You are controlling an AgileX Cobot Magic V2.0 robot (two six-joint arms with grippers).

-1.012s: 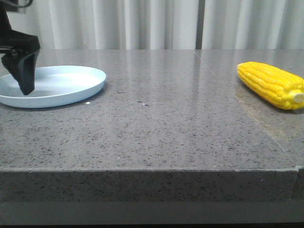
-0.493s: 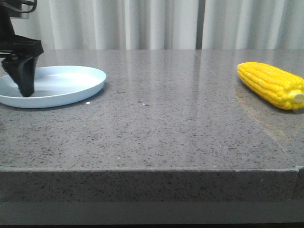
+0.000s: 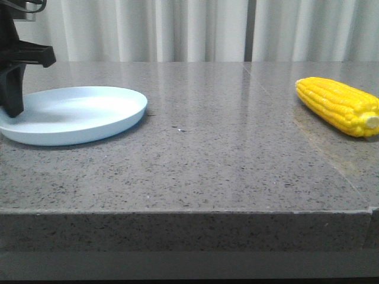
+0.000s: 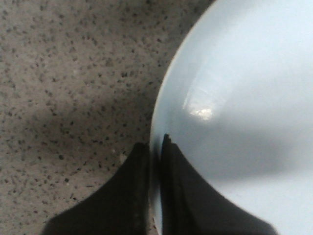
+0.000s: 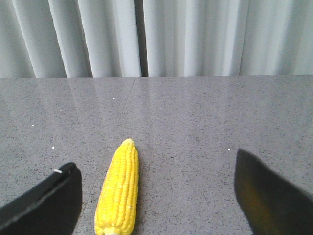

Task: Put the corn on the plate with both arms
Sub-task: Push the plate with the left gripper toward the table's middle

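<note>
While you look forward over the table [image 3: 225,160], you see a speckled grey stone top running across the whole front view, with pale curtains [image 3: 195,29] hanging behind its far edge. On the table's left side sits the plate [image 3: 77,112], round, shallow and pale blue-white; its right rim appears slightly raised off the stone, though you cannot tell for sure. Far over on the right side lies the corn [image 3: 339,105], bright yellow, resting flat on the stone with its pale stub end turned toward you and to the right. Plate and corn are well apart, with bare stone between them.

At the plate's left edge you find the left gripper [image 3: 12,100], dark, reaching down from above. Your left wrist view shows its two fingers [image 4: 132,196] closed together on the plate's rim [image 4: 155,127], one finger outside over the stone and the other inside over the plate's surface, with the thin rim pinched between them.

From the right wrist view, the right gripper [image 5: 156,196] hangs above the table with its fingers [image 5: 49,200] spread wide apart. The corn [image 5: 119,193] lies on the stone between them, nearer the finger on that picture's left, touching neither. Its tapered tip points toward the curtains.
</note>
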